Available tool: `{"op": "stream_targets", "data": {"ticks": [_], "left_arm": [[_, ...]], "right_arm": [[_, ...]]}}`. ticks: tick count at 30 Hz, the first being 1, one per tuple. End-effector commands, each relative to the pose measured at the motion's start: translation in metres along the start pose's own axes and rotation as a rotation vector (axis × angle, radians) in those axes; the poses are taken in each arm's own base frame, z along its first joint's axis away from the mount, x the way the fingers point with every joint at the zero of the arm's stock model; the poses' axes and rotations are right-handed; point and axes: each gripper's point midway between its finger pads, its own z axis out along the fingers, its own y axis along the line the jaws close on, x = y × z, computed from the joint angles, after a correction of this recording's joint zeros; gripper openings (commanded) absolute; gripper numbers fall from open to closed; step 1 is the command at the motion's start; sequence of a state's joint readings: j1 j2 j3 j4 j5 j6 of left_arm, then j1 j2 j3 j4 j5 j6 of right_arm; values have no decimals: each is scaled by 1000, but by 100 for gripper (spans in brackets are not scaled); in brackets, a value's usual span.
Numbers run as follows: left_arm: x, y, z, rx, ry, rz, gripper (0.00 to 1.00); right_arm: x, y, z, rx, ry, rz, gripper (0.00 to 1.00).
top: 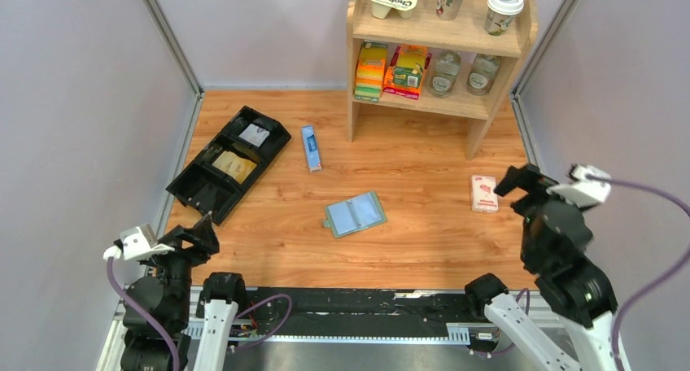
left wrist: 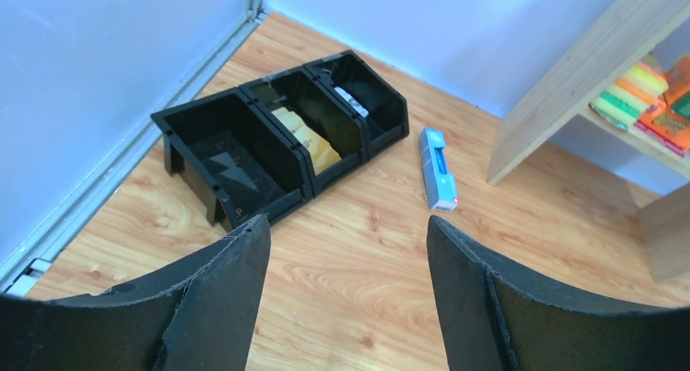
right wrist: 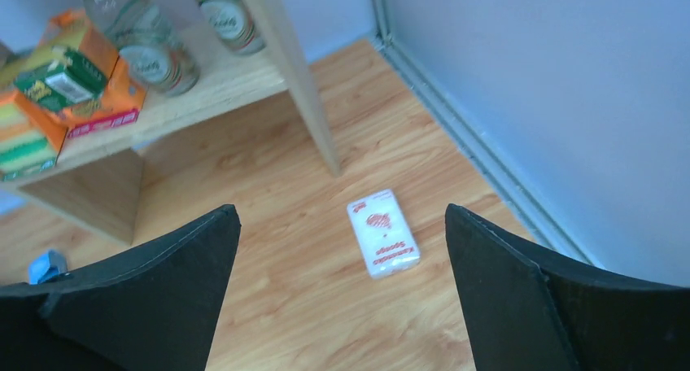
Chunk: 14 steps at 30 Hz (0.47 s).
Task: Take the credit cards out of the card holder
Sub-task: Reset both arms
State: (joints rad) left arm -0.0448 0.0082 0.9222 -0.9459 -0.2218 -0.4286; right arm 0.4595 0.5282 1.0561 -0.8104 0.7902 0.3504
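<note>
The card holder [top: 355, 214] lies open in the middle of the wooden table, its pale blue pocket pages facing up; neither wrist view shows it. Tan packets [top: 234, 167] [left wrist: 305, 139] lie in the middle compartment of the black tray [top: 198, 188] [left wrist: 213, 168] at the left. My left gripper [top: 199, 233] [left wrist: 346, 229] hovers open near the tray's near end with nothing between its fingers. At the right, well away from the card holder, my right gripper [top: 521, 180] [right wrist: 342, 212] is raised and wide open, holding nothing.
A long blue box [top: 311, 147] [left wrist: 437, 168] lies beside the tray. A white sponge packet [top: 484, 194] [right wrist: 382, 233] lies below my right gripper. A wooden shelf [top: 443, 104] [right wrist: 285, 70] with packets, jars and cups stands at the back right. Walls close in both sides.
</note>
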Motion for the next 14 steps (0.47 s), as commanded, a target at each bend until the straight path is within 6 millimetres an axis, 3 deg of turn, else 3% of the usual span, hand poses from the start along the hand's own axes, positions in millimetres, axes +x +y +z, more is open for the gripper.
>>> {"op": "stream_targets", "data": {"ticks": [1, 6, 14], "left_arm": [[-12, 17, -18, -81, -64, -44, 78], [-18, 29, -24, -144, -91, -42, 79], [-19, 41, -25, -208, -105, -40, 79]], "right_arm": [[-17, -42, -16, 79, -191, 33, 100], [-14, -57, -34, 0, -314, 103, 100], [7, -63, -35, -36, -360, 133, 100]]}}
